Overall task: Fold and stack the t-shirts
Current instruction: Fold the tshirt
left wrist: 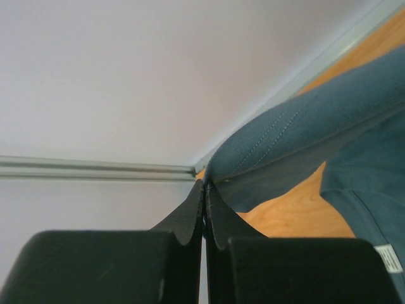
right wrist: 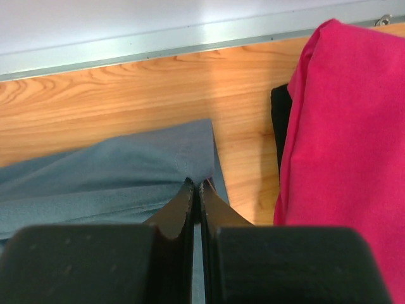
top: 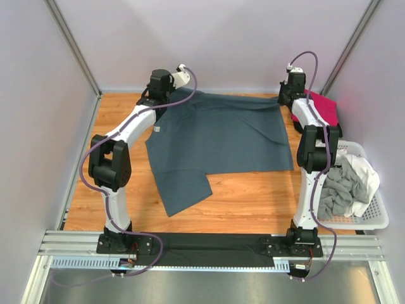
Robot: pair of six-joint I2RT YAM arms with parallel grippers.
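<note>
A large slate blue-grey t-shirt point(top: 218, 136) lies spread over the far half of the wooden table, one sleeve point(top: 183, 190) pointing toward the near edge. My left gripper point(left wrist: 206, 185) is shut on its far left hem point(left wrist: 297, 126), lifted well off the wood. My right gripper point(right wrist: 197, 185) is shut on the far right corner point(right wrist: 152, 158) of the same shirt. A folded magenta-pink t-shirt point(right wrist: 345, 139) lies just right of the right gripper on top of a black one point(right wrist: 281, 120). Both grippers point(top: 180, 79) point(top: 286, 95) are at the table's far edge.
A white lattice basket point(top: 373, 212) at the right edge holds light grey point(top: 335, 190) and white point(top: 361, 174) crumpled shirts. A black cloth point(top: 209, 250) lies across the near rail between the arm bases. Walls close in at the back and both sides.
</note>
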